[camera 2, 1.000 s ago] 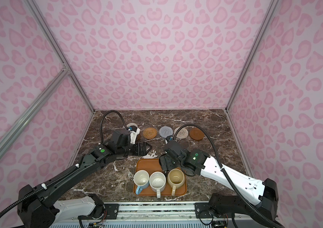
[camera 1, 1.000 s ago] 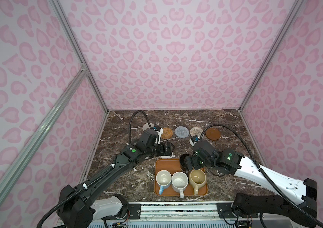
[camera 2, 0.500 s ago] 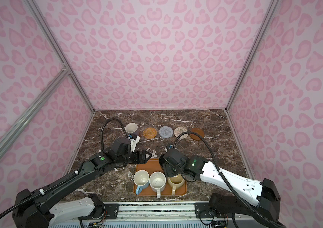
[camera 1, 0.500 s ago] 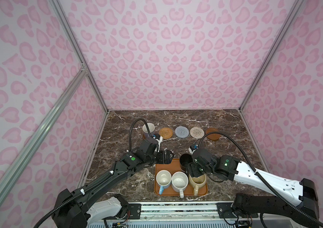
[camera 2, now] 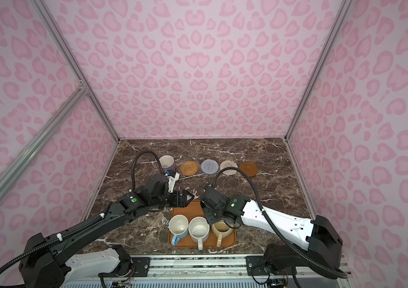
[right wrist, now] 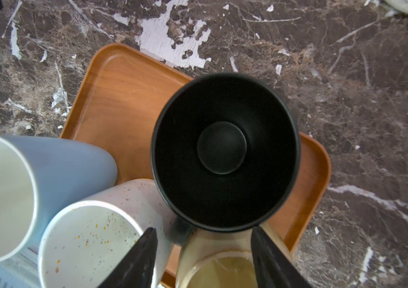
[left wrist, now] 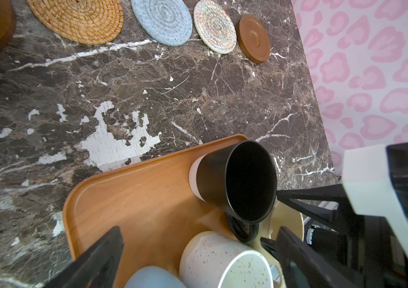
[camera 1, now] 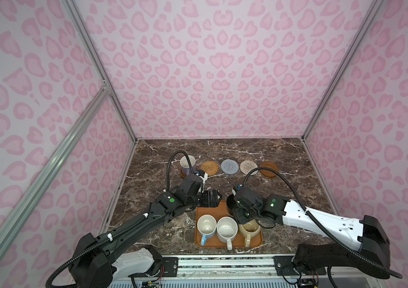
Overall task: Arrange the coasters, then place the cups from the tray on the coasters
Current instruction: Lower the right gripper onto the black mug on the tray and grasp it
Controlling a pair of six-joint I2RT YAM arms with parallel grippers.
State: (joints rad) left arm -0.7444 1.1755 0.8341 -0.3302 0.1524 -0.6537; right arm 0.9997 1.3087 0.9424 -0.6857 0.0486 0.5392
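The tray [camera 1: 206,210] is carrying four upright mugs [camera 1: 227,228], handles pointing nearward. The right end effector [right wrist: 203,230], spread, is nearing the black mug [right wrist: 222,149] handle; the left end effector [camera 1: 214,198] is hovering spread.

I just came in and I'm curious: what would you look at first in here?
The pink-spotted walls all around grab you first. Near the front, the left hand and right hand are close together over the tray of mugs, by the black mug. Along the far side runs a row of coasters, a lavender mug standing on the left-end one.
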